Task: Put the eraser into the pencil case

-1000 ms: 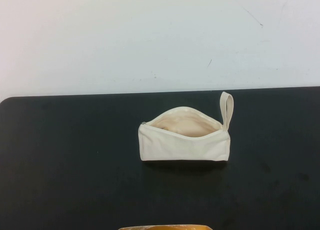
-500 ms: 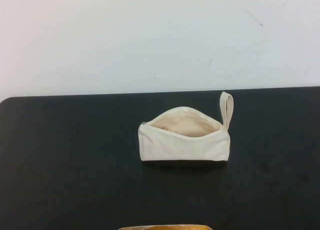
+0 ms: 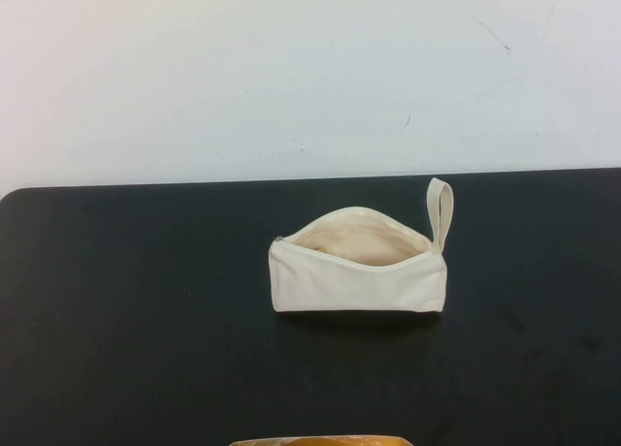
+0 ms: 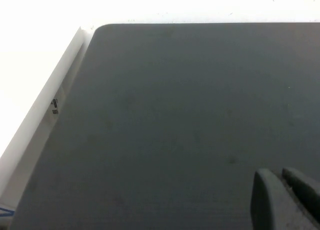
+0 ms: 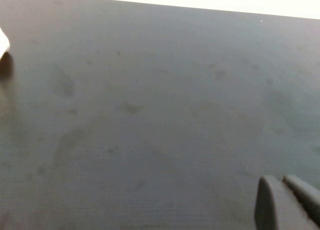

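Pencil case (image 3: pixel 357 276) mid-frame on bench (image 3: pixel 146 320), soft, gaping; eraser unseen; left end effector (image 4: pixel 287 200), right end effector (image 5: pixel 290 202) parked, both pressed together.

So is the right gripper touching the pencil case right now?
Apart. In the right wrist view, the right gripper hangs over bare black table; the pencil case lies mid-table in the high view, no gripper near.

Black matte table (image 3: pixel 136 349) with rounded far-left corner, faint smudges on surface. Backed by plain white wall (image 3: pixel 291 78) carrying a few small dark scuffs. Even, diffuse lighting. Sliver of orange-yellow object (image 3: pixel 320 441) at near table edge.
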`<state>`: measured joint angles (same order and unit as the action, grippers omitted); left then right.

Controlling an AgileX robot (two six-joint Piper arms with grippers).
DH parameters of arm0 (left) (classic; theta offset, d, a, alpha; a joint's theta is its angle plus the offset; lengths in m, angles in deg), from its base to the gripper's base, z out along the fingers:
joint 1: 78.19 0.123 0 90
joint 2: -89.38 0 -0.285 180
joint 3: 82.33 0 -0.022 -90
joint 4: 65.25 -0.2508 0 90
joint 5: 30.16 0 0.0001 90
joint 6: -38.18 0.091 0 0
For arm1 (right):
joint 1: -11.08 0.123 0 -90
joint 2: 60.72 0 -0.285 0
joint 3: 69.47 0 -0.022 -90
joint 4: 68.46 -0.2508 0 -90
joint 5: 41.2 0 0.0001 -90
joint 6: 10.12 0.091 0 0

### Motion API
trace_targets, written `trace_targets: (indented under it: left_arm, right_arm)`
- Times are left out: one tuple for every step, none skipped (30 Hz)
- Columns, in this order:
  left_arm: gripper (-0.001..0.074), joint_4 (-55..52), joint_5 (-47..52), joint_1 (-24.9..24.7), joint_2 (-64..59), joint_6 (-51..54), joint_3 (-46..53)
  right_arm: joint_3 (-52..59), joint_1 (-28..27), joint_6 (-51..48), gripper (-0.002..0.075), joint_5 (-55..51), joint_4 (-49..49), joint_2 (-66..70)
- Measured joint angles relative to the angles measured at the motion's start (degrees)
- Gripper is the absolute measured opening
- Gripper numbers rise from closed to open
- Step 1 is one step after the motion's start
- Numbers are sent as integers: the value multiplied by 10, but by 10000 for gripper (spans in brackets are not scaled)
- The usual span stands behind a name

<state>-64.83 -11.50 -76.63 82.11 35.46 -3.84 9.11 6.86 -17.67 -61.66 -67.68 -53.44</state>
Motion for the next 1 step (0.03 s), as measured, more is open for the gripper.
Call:
trace_targets:
  left_arm:
    - [-1, 0, 0, 0, 0, 0, 0]
  right_arm:
    - [0, 0, 0, -1, 0, 0, 0]
